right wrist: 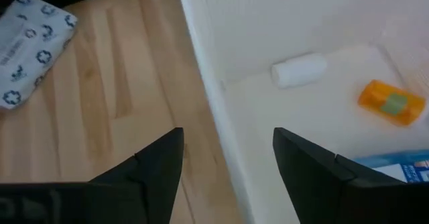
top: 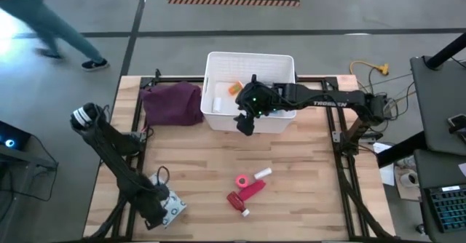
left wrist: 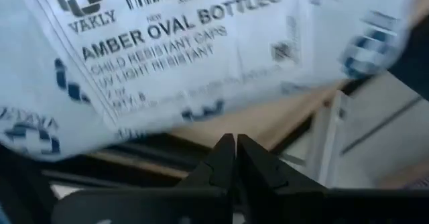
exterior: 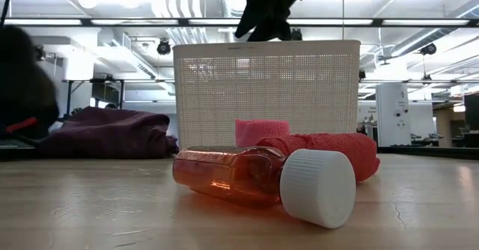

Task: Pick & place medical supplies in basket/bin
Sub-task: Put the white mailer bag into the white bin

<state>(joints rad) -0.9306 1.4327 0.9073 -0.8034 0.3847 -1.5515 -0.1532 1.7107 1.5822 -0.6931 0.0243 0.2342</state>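
Observation:
The white ribbed bin (top: 284,62) stands at the table's far middle. It holds a small white bottle (right wrist: 299,70), an orange bottle (right wrist: 392,102) and a corner of the blue box (right wrist: 395,163). My right gripper (top: 246,121) hangs open over the bin's near wall (right wrist: 208,83), empty. My left gripper (left wrist: 234,147) is shut at the near left corner, by the grey-white patterned packet (top: 175,208), which is tilted above the table. A pink tape roll (top: 241,180), a red tube (top: 251,190), a white bottle (top: 262,173) and a capped amber-red bottle (exterior: 232,174) lie near the middle. My left gripper's shut fingertips (left wrist: 224,150) point at the packet's labelled face (left wrist: 167,43); I cannot tell whether they touch it.
A maroon-purple cloth (top: 172,103) lies bunched against the bin's left side. The black frame rail runs along the table's edges (top: 336,137). A person (top: 51,25) walks on the floor beyond the far left corner. Bare wood lies between the bin and the near items.

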